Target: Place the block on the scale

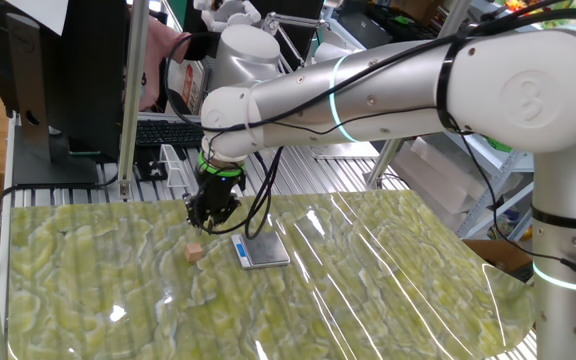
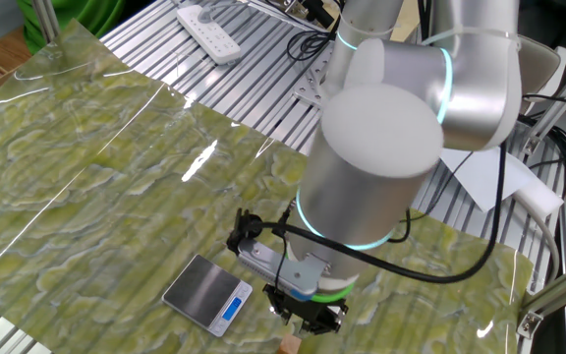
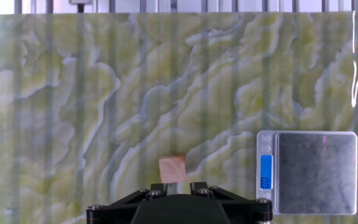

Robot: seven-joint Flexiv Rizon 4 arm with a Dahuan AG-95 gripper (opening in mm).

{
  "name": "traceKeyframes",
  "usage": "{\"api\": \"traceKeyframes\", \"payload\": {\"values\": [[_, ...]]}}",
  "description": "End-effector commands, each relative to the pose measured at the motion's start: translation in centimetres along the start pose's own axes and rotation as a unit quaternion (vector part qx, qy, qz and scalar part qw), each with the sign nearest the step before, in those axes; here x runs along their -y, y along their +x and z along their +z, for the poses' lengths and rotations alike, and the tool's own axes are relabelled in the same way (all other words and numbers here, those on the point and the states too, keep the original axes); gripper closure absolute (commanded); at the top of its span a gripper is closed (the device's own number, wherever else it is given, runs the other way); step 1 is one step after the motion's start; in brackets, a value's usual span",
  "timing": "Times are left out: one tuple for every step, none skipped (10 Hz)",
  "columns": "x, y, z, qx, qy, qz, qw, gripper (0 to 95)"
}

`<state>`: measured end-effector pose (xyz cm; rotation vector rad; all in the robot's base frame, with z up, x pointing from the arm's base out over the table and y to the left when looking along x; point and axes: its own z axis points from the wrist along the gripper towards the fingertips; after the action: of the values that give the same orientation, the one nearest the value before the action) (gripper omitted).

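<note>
The end effector (image 3: 173,208), its black housing filling the bottom of the hand view, hangs low over the green marbled surface (image 1: 88,290) with the block directly ahead of it; whether its fingers stand apart or together cannot be told, since no view shows the tips clearly, and it appears to carry nothing. The big silver arm (image 1: 388,80) reaches in from the side and bends steeply down, a posture that looks meant to bring the hand square above its target, not over the scale. The scale (image 3: 307,171) lies flat on the surface just beside the hand, its dark grey plate bare and its white-blue strip turned toward the block, so the plate offers an open landing spot a short move away. The block (image 3: 173,168), a tiny tan-pinkish cube, sits on the surface near the scale but apart from it, untouched; in one fixed view it shows just below and to the left of the hand, and in the other fixed view only a sliver peeks out at the bottom edge. Judging by this alignment, the pickup is the step in hand, and the placing has not yet begun
</note>
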<state>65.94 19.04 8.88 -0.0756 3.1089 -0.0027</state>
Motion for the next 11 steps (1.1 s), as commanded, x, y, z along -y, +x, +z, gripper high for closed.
{"api": "traceKeyframes", "payload": {"values": [[-0.07,-0.21,0.06,0.0,0.0,0.0,1.0,76.0],[-0.07,-0.21,0.06,-0.001,0.0,0.001,1.0,76.0],[-0.07,-0.21,0.06,-0.001,0.0,0.0,1.0,76.0],[-0.07,-0.21,0.06,-0.002,0.0,-0.002,1.0,76.0],[-0.07,-0.21,0.06,-0.002,-0.001,-0.002,1.0,76.0],[-0.07,-0.21,0.06,-0.002,-0.002,-0.002,1.0,76.0],[-0.07,-0.21,0.06,-0.002,-0.003,-0.003,1.0,76.0],[-0.11,-0.22,0.11,-0.002,-0.002,-0.002,1.0,57.0],[-0.11,-0.22,0.12,-0.001,-0.002,0.002,1.0,57.0],[-0.12,-0.23,0.13,-0.001,-0.002,-0.002,1.0,57.0],[-0.21,-0.25,0.24,-0.001,-0.002,-0.006,1.0,57.0]]}}
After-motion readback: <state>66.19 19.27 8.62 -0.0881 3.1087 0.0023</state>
